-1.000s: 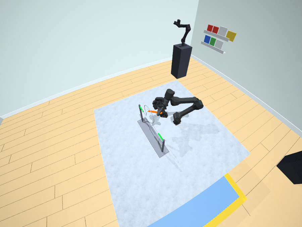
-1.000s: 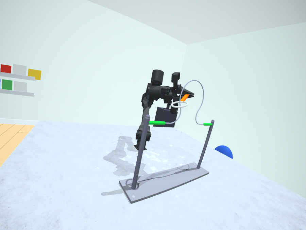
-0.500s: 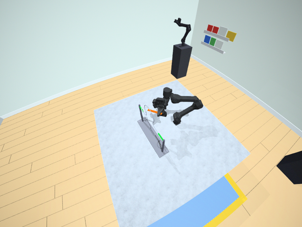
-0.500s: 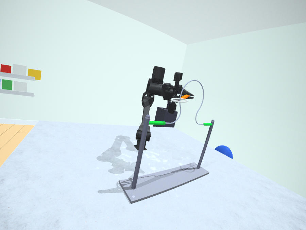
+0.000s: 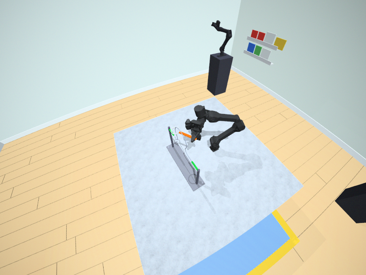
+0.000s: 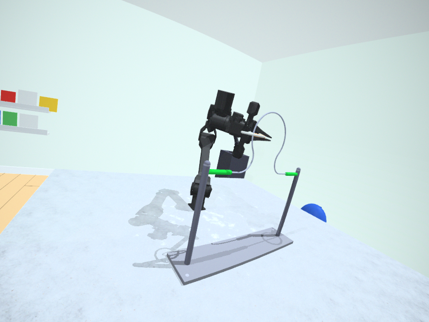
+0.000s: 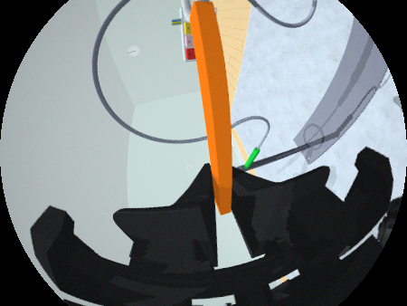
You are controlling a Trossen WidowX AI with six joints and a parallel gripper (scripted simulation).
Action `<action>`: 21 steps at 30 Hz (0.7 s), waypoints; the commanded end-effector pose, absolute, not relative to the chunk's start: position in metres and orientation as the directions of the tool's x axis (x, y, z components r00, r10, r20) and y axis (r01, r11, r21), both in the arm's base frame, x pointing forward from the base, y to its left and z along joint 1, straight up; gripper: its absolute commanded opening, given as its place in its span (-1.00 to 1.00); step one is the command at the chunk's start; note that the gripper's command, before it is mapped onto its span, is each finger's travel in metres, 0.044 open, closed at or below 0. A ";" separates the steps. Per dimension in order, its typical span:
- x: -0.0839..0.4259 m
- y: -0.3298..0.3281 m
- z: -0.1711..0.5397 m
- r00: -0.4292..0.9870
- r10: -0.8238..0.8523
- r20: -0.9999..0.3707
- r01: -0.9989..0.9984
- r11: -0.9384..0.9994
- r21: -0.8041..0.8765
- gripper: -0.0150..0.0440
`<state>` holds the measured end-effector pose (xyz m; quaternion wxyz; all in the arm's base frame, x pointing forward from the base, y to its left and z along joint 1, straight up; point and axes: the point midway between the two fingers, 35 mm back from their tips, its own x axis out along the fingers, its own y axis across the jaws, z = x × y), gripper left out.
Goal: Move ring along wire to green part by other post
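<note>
My gripper (image 5: 194,138) (image 6: 270,138) (image 7: 212,167) is shut on the orange handle (image 5: 185,135) (image 7: 212,81), near its free end. The white ring (image 6: 244,132) is held high, tilted nearly flat. It is around the rising leg of the thin grey wire (image 6: 272,112) (image 7: 95,59), on the side of the far post (image 5: 171,140) in the top view, which is the left post (image 6: 197,215) in the exterior view. Whether ring and wire touch cannot be told. The green parts (image 5: 194,165) (image 6: 220,171) (image 7: 252,158) lie beside the posts; the ring is off both.
The grey base plate (image 5: 193,188) (image 6: 242,251) carries both posts, the other post (image 5: 197,177) (image 6: 288,204) being nearer in the top view. The wire's tall arch rises between them, close to my fingers. The arm's base stands on the pale mat (image 5: 153,201) beside the stand.
</note>
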<state>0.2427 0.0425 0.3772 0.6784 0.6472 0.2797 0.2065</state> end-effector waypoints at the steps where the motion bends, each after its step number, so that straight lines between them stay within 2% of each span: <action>1: 0.244 0.042 0.375 0.761 0.631 -0.153 0.076 0.148 0.986 -1.00; 21: 0.244 0.040 0.364 0.768 0.562 -0.305 0.058 0.414 0.909 -1.00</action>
